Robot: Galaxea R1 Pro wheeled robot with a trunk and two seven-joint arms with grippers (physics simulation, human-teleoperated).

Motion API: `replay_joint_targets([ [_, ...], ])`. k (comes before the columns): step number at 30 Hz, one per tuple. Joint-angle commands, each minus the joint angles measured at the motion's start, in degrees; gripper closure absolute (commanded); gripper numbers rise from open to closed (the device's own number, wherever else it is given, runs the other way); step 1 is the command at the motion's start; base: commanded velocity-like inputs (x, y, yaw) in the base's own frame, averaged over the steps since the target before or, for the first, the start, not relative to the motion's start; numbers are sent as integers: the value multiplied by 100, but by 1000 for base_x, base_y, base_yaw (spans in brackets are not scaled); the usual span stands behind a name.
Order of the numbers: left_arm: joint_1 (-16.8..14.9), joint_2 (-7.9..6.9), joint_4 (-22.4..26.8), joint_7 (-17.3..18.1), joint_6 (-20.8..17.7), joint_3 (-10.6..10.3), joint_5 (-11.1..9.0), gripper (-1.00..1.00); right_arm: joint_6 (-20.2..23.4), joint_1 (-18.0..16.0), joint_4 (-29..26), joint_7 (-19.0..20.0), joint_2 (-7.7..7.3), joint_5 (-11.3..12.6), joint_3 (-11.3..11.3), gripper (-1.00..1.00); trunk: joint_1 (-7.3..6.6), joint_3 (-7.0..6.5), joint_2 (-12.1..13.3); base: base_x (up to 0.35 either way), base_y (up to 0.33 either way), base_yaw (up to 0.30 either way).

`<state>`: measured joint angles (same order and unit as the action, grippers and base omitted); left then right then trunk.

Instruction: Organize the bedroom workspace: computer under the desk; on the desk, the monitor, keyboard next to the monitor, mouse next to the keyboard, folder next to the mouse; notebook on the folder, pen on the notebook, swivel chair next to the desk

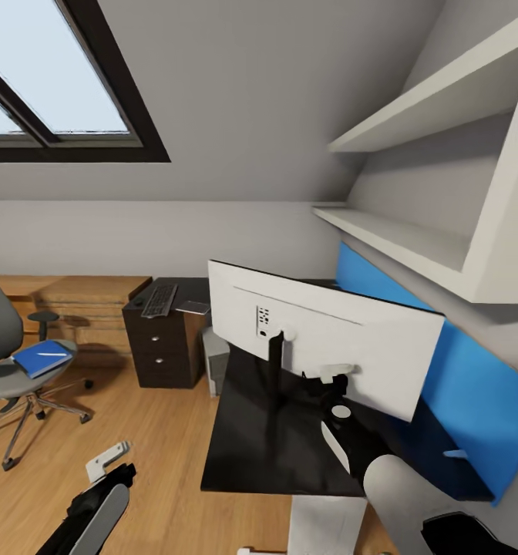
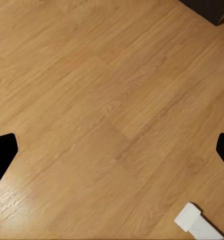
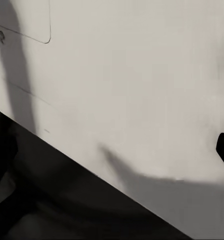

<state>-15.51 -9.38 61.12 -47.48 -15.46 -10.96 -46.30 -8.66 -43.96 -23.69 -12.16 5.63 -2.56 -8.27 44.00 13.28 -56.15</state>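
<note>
Nearest, the left tool (image 1: 105,462) hangs low over the oak floor (image 2: 102,100), clear of the tabletop (image 1: 247,455); its fingers stand wide apart at the edges of the left wrist view, with bare planks between them, so it is released and holds nothing. This parked position probably keeps the left arm out of the way while the right arm works.

The right tool (image 1: 338,375) is raised over the tabletop and sits against the lower rear edge of the monitor (image 1: 328,339). The monitor's pale back panel faces the head camera and the right wrist camera, and its black stand column drops to the glossy black surface, so the screen appears to be on the tabletop and turned toward the blue wall panel (image 1: 459,385). Whether the right tool is clenched on the panel edge or merely pressed against it cannot be told (one dark fingertip shows at the frame edge, and the grip point is hidden).

Beyond the monitor, the computer (image 1: 215,358) stands on the floor beside the dark drawer unit (image 1: 163,347). The keyboard (image 1: 159,300) lies on top of that unit, with a thin grey notebook (image 1: 193,307) just beside it.

Farther off, the swivel chair (image 1: 12,370) stands well apart from the tabletop, and the folder (image 1: 42,358) rests on its seat, not yet moved
</note>
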Motion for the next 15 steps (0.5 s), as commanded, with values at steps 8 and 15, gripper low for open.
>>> replay_joint_targets([
  [8,767,-360,-326,1429,22,-9,170,-100,-5,-8,12,-58,-1,-17,-17,-100,1,8,-6,0,0,-256],
  [15,865,-581,-922,2799,603,12,400,-100,-5,-8,17,-58,-1,-16,-17,-100,1,8,-6,0,0,-220],
])
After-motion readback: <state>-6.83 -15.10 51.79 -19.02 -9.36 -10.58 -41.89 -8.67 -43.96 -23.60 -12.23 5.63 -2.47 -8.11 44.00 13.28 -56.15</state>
